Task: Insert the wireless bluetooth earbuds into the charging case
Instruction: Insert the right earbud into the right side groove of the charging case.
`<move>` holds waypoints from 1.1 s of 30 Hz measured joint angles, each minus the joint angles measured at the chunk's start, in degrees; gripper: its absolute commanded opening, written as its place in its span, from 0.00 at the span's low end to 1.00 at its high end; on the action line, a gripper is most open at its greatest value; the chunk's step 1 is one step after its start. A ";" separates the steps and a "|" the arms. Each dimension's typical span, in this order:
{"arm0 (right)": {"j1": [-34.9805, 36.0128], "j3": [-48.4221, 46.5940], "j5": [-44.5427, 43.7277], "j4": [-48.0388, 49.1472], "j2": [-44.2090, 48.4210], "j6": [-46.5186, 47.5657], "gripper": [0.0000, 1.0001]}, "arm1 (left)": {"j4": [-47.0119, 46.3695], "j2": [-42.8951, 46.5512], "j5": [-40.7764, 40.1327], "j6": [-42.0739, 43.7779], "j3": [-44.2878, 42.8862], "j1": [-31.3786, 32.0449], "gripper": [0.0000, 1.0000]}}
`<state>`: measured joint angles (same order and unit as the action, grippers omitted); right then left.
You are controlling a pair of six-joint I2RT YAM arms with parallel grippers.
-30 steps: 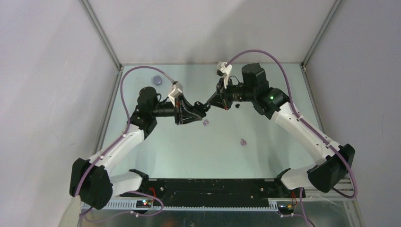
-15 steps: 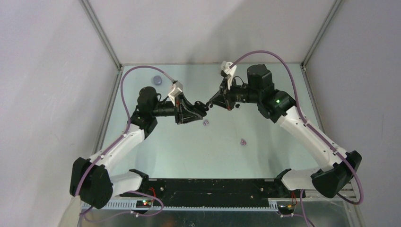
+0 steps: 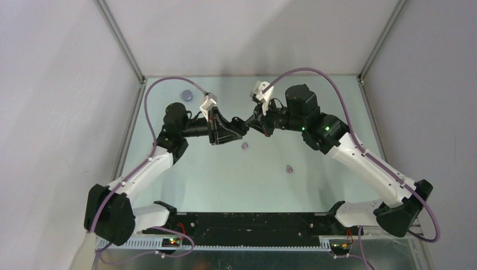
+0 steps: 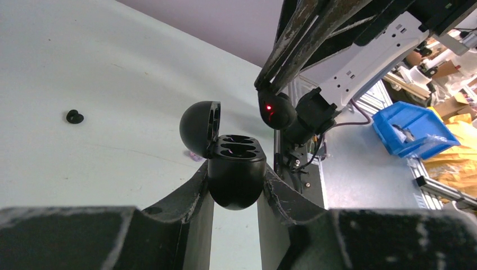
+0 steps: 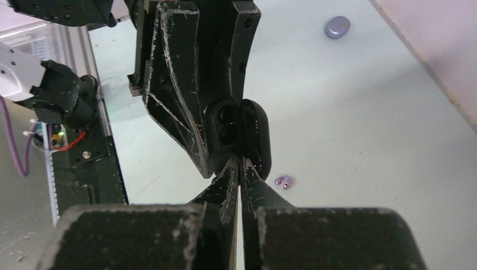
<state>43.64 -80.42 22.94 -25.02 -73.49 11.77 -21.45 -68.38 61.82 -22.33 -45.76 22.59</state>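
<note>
My left gripper [image 3: 240, 128] is shut on the open black charging case [image 4: 236, 180], held above the table with its lid [image 4: 199, 128] hinged back. The case also shows in the right wrist view [image 5: 225, 126]. My right gripper [image 3: 250, 121] is shut, and its tips [image 5: 241, 163] are just short of the case. A black earbud shows at them. Another black earbud [image 4: 74, 117] lies on the table. One lilac earbud [image 3: 244, 147] lies below the grippers and another [image 3: 289, 168] lies nearer the front.
A small lilac case [image 3: 187, 95] sits at the back left of the table and also shows in the right wrist view [image 5: 337, 26]. Grey walls close in the left, back and right sides. The arm bases stand at the near edge.
My right gripper has turned a little, just short of the case in my left gripper. The right arm now covers the black bud seen on the table earlier. The left gripper has barely moved.
</note>
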 measured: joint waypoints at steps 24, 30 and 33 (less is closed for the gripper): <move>4.59 1.55 -13.99 1.05 0.44 5.07 0.01 | -4.15 -0.50 0.31 -8.79 0.00 -0.15 0.00; 5.38 1.57 -14.73 1.25 0.44 5.75 0.01 | -4.17 -0.50 0.35 -9.14 0.00 -0.15 0.00; 6.12 1.57 -15.10 1.40 0.44 6.14 0.01 | -4.20 -0.50 0.35 -9.20 0.00 -0.15 0.00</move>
<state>49.76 -78.85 7.84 -23.62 -73.06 17.91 -25.65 -68.88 62.17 -31.53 -45.76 22.44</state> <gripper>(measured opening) 0.017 0.329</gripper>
